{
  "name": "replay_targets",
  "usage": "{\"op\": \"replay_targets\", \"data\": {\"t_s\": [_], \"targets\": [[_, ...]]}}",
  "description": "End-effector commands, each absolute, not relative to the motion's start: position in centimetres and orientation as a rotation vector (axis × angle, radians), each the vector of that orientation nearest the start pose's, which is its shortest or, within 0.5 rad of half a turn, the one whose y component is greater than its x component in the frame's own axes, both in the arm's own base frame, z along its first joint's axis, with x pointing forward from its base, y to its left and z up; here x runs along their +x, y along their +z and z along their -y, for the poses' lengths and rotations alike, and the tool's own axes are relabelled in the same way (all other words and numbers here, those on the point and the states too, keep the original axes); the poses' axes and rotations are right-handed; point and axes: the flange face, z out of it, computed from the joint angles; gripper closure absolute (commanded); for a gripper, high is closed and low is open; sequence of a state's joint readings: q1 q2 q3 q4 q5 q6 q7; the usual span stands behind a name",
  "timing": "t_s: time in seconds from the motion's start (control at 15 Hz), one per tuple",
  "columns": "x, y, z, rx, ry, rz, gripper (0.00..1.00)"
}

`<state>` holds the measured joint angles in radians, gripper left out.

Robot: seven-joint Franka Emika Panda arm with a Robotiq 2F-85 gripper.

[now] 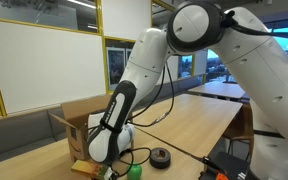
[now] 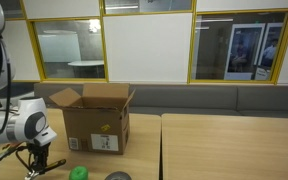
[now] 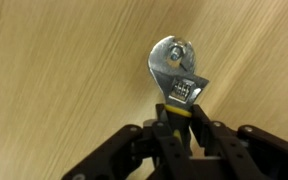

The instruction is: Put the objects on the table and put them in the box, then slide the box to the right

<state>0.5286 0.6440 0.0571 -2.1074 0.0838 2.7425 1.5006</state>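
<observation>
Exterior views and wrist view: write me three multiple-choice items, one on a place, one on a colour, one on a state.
1. Where is the green ball? A in the box; B on the table, outside the box; C on the floor.
2. What colour is the ring-shaped roll? A black; B red; C white.
3. How is the gripper? A wide open; B shut on the ball; C shut on a small metal tool.
Key: 1 B, it lies on the wood near the box; 2 A, a dark ring beside the ball; 3 C, the wrist view shows the tool between the fingers.
</observation>
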Motion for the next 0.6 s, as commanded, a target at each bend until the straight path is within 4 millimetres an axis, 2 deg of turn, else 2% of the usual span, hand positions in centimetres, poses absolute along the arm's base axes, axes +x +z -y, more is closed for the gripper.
{"op": "replay_targets", "data": {"t_s": [0.0, 0.53], "targets": [[47.1, 16.2, -29.6, -2.743, -0.026, -1.463, 0.87], [48.5, 26.5, -25.2, -2.842, -0.14, -1.481, 0.87]]}}
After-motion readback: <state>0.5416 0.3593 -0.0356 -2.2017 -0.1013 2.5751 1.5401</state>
